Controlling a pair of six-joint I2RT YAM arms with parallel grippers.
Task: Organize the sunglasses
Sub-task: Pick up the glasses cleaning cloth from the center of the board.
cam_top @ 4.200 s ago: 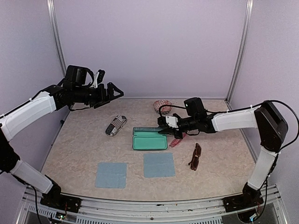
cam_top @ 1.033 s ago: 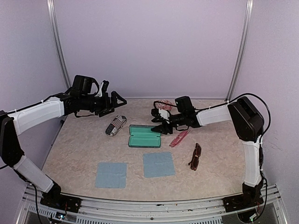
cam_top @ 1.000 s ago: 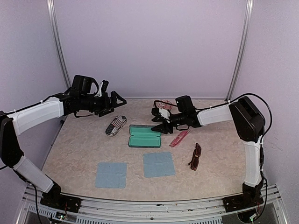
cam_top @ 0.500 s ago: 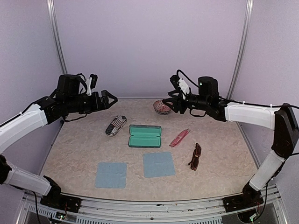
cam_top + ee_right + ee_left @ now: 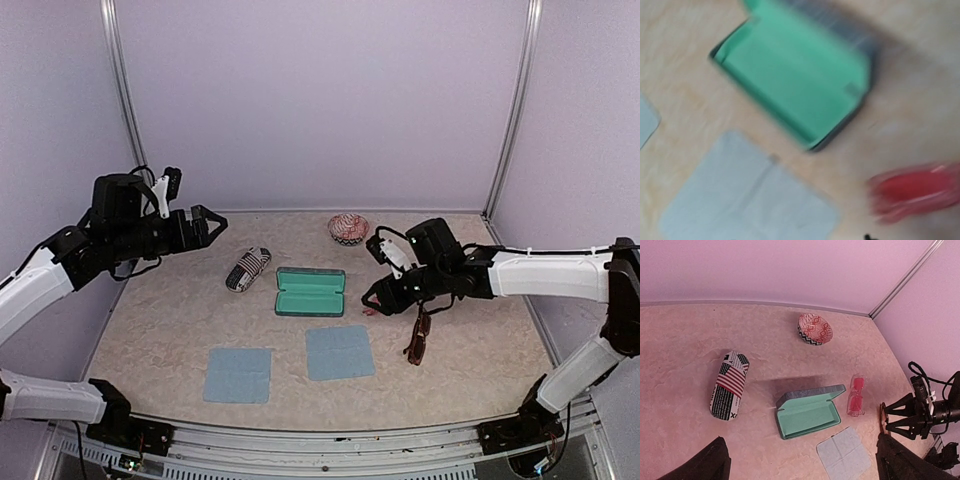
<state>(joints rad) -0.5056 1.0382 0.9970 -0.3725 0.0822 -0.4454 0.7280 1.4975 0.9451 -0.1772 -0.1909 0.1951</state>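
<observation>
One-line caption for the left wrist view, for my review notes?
Open teal case lies empty between a flag-print pouch and pink-red sunglasses; patterned bowl behind, right gripper open nearby.

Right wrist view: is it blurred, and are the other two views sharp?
Right wrist view: heavy blur smears the green case, the pink sunglasses and the cloth. Left wrist view: sharp, the pouch print reads clearly, a soft shadow lies behind the case. Top view: sharp, even light, no glare.

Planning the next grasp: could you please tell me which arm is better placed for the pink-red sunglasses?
Right, probably: the right claw hangs open close to the pink-red sunglasses; the left claw is far away.
</observation>
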